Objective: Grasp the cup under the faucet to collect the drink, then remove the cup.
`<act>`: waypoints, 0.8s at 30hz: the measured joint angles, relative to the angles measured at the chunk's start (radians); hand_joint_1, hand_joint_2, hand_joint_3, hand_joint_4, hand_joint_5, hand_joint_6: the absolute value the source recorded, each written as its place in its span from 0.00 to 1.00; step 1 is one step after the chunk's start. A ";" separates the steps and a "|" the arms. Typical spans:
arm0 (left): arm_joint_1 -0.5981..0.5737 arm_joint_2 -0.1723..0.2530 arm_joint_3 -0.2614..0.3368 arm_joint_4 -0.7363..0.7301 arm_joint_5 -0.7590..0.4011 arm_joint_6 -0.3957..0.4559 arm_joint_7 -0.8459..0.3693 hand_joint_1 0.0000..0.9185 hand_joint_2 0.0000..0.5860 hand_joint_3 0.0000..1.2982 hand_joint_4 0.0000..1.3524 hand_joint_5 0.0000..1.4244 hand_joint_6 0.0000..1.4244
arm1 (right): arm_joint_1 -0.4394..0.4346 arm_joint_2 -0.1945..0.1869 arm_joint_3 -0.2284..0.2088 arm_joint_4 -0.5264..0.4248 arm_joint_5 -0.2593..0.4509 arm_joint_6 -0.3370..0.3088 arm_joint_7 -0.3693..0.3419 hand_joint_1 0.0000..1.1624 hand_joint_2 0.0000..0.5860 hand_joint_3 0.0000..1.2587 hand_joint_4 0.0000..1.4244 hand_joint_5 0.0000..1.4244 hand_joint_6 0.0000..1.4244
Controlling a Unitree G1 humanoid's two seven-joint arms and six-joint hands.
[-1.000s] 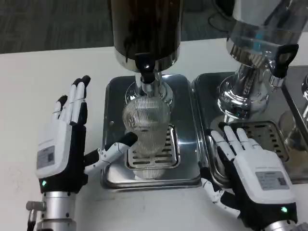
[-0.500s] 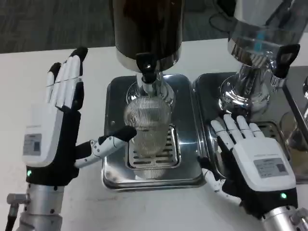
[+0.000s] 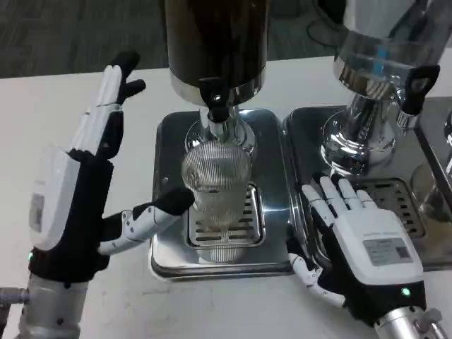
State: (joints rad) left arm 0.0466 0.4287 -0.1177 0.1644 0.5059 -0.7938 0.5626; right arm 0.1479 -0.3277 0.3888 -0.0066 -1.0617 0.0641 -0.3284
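Observation:
A clear ribbed cup point(image 3: 215, 189) stands upright on the drip grate point(image 3: 244, 229) of a steel tray point(image 3: 275, 183), right under the black faucet point(image 3: 214, 95) of a dark dispenser point(image 3: 215, 39). My left hand point(image 3: 78, 191) is raised left of the tray, fingers spread and pointing up, thumb reaching toward the cup's left side; whether the thumb touches it I cannot tell. My right hand point(image 3: 360, 244) lies open, palm down, over the front of the neighbouring tray, right of the cup and apart from it.
A second dispenser with a chrome foot point(image 3: 357, 134) and black tap point(image 3: 413, 88) stands on the right tray point(image 3: 300, 127). White table point(image 3: 42, 106) stretches to the left and along the front edge.
My left hand has risen and tilted, its fingers now reaching higher beside the dispenser. My right hand has shifted slightly left and nearer. The cup has not moved.

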 measured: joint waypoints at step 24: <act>-0.123 -0.089 0.047 0.024 -0.390 -0.007 -0.512 0.00 0.19 0.11 0.00 0.14 0.14 | 0.017 0.011 0.004 -0.004 0.004 0.001 -0.016 0.20 0.74 0.08 0.00 0.00 0.05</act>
State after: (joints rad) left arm -0.0759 0.3396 -0.0708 0.1888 0.1156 -0.8008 0.0507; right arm 0.1652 -0.3172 0.3931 -0.0104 -1.0573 0.0653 -0.3442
